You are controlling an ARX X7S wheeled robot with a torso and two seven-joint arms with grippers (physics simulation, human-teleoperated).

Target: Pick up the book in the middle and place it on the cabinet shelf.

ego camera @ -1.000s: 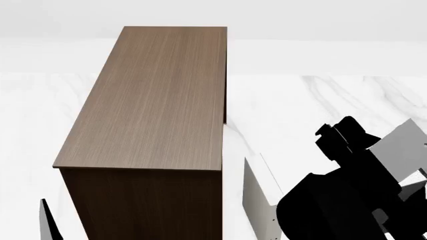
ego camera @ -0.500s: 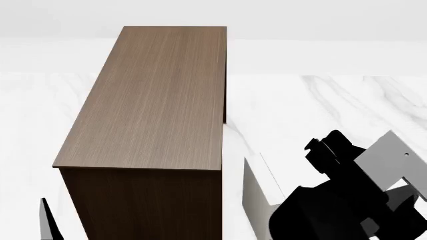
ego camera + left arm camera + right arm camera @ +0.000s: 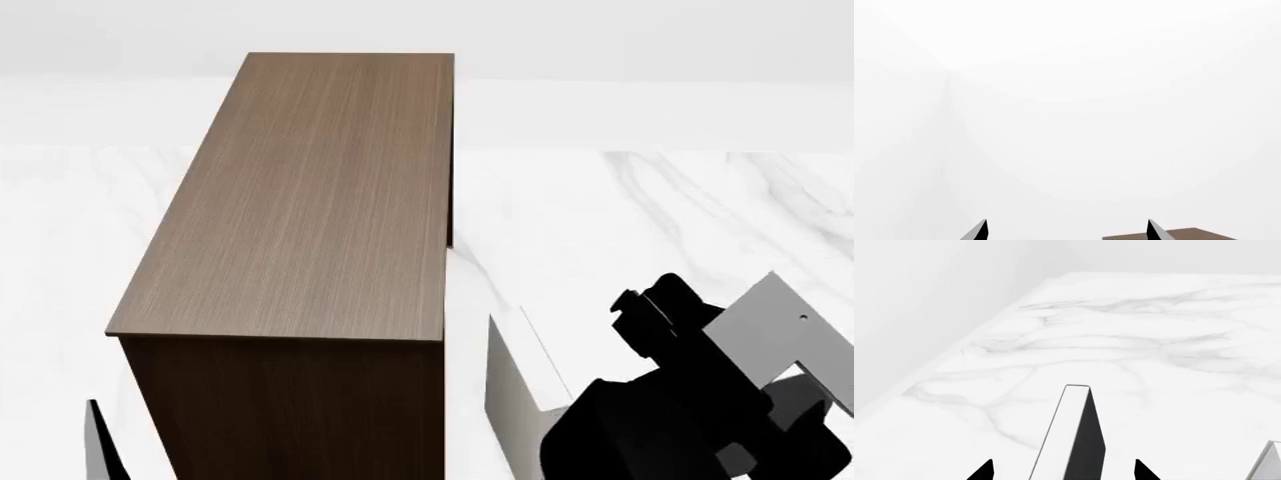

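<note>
Only my right wrist camera gives a close look at the book (image 3: 1077, 440): dark slate cover, white page edge, standing upright on the marble floor (image 3: 1141, 340). It sits between the two black fingertips (image 3: 982, 471) of the right gripper (image 3: 1064, 470). Tips spread wider than the book; I see gaps on both sides, no contact visible. A pale corner of a second book (image 3: 1266, 462) shows at the frame edge, apart from the first.

Left wrist camera: two black fingertips (image 3: 978, 231) of the left gripper (image 3: 1066, 231) spread well apart with nothing between them, white wall beyond, and a brown sliver of the cabinet shelf (image 3: 1174, 234) low in frame.

Head camera: right arm (image 3: 681, 400) is a black mass low at my right, gripper itself hidden. Next to it, one pale book (image 3: 514, 395) upright just right of the cabinet, the pale angled slab (image 3: 781, 320) being part of the arm. The slate book I cannot make out from here.

Count: one cabinet shelf (image 3: 307, 200), tall, dark brown front, lighter flat top, bare. Three books in all across views, as best I can tell. A black sliver of the left arm (image 3: 100, 445) at the lower left.
</note>
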